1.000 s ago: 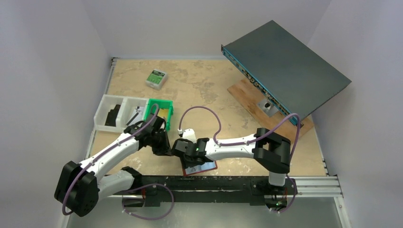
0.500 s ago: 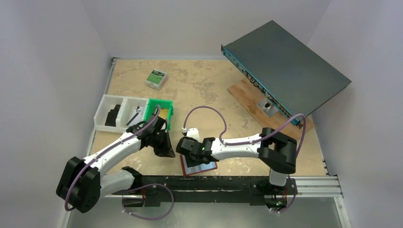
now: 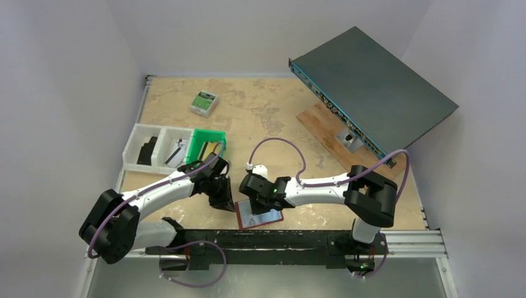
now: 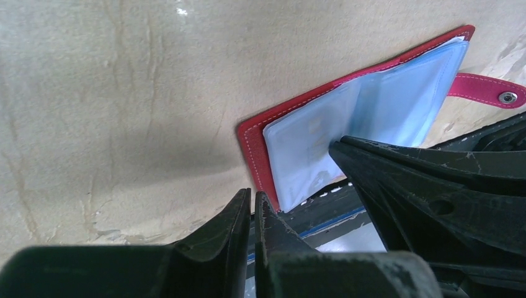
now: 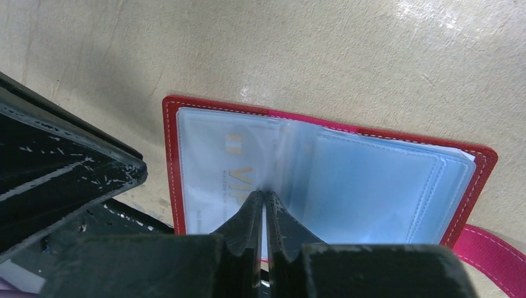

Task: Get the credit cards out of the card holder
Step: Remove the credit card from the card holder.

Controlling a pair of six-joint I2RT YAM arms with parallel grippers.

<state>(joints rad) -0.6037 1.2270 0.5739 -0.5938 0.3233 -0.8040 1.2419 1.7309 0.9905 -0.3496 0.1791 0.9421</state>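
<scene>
Found red leather-like folding card holder (image 3: pixel 259 214) lying open at the near table (image 3: pixel 279 118) edge, a pale lettered card (image 5: pixel 232 177) in its left pocket. Saw right fingers (image 5: pixel 248 218) pressed together on the pockets, left fingers (image 4: pixel 236 218) together just left.

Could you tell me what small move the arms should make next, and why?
Probably press the left gripper, jaws shut beside the red leather-like folding card holder, down onto its cover. The right gripper has jaws shut at the clear plastic sleeves over a pale VIP-printed credit card, and nothing pins the holder.
</scene>
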